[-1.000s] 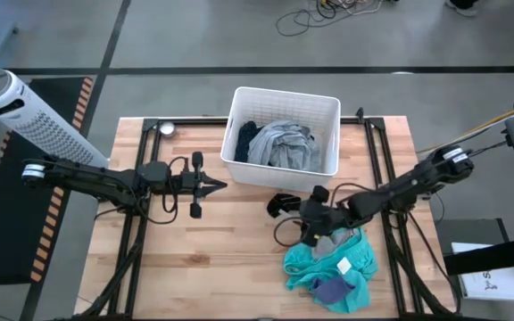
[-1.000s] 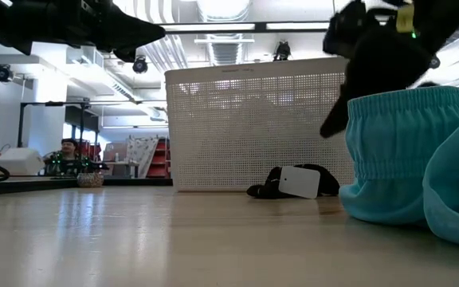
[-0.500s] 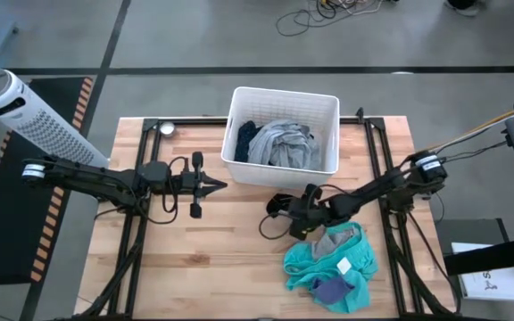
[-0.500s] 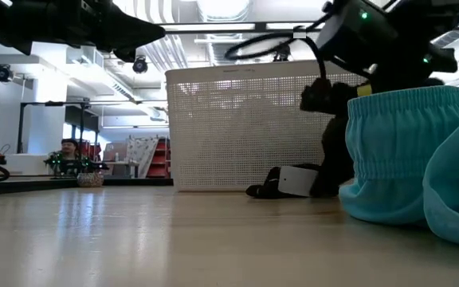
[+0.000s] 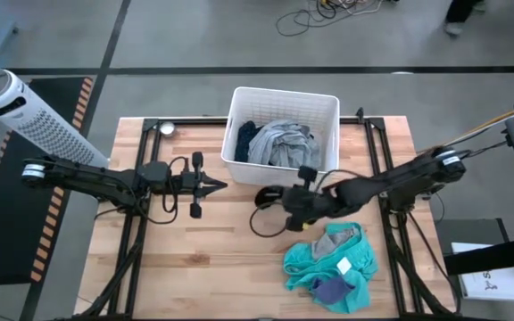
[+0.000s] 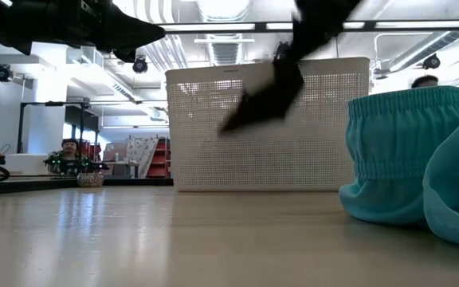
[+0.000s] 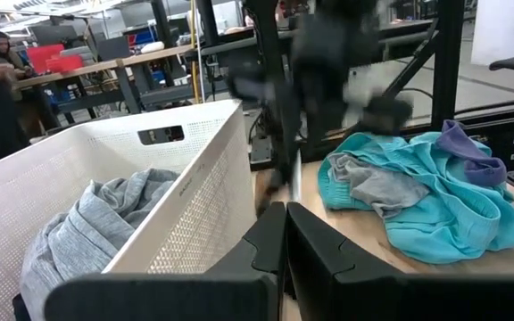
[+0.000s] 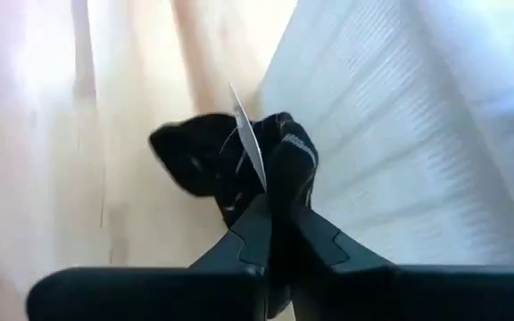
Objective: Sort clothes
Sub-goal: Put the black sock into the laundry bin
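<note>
My right gripper [image 5: 279, 199] hangs in front of the white basket [image 5: 328, 105], shut on a small black garment [image 8: 226, 165] with a white label [image 8: 248, 143]. In the low view the garment [image 6: 261, 100] hangs in the air. The basket holds grey clothes [image 5: 279, 144] and a dark navy piece [image 5: 244, 135]. Near the table's front right, a teal garment [image 5: 333, 265] lies in a heap with a grey piece [image 5: 333, 239] and a small purple-blue one [image 5: 333, 290]. My left gripper [image 5: 223, 185] waits shut over the table's left half. My right gripper pinches the black garment between its two fingers, at a bunched part beside the white label [image 8: 270, 192]. The fingers come from the table's right. The garment is lifted clear of the table and droops below the fingers [image 6: 241, 119].
The basket's mesh wall [image 6: 213, 135] stands just behind the lifted garment. Bare wood [image 5: 212, 259] lies at the table's front left. A white tower fan [image 5: 25, 111] stands off the table's far left. People show in the room behind the table.
My right gripper has gone from beside the teal heap toward the table's left and far edge, come down on the black garment in front of the basket, taken hold of it and risen. The garment, which lay on the table, now hangs clear of it.
</note>
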